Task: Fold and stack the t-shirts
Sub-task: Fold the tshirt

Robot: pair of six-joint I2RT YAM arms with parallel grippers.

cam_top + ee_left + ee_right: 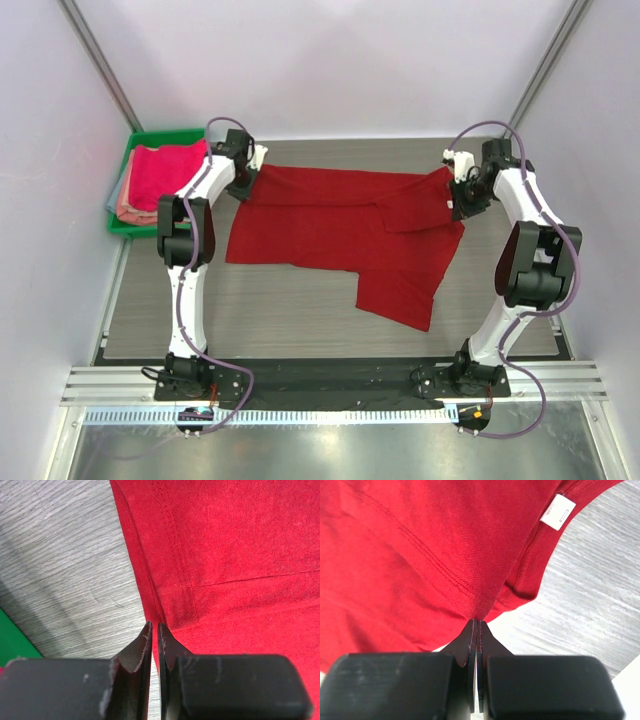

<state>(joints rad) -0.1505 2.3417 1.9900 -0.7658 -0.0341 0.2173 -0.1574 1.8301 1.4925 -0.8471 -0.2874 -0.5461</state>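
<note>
The table (300, 310) holds a red t-shirt (330, 215), label (557, 511) illegible.

The red t-shirt (420, 555) bears a label (558, 511) printed too small to read.

The red t-shirt (340, 225) is soft, matt cloth with a fine knit and rows of stitching along its hems, and its small white label (558, 511) looks smooth. The desk (300, 310) looks like grey wood with a streaky grain and a dull finish. The left hand (154, 630) and right hand (476, 626) are black matt plastic with pale scuffs, and the green tray (165, 134) is smooth plastic.
</note>
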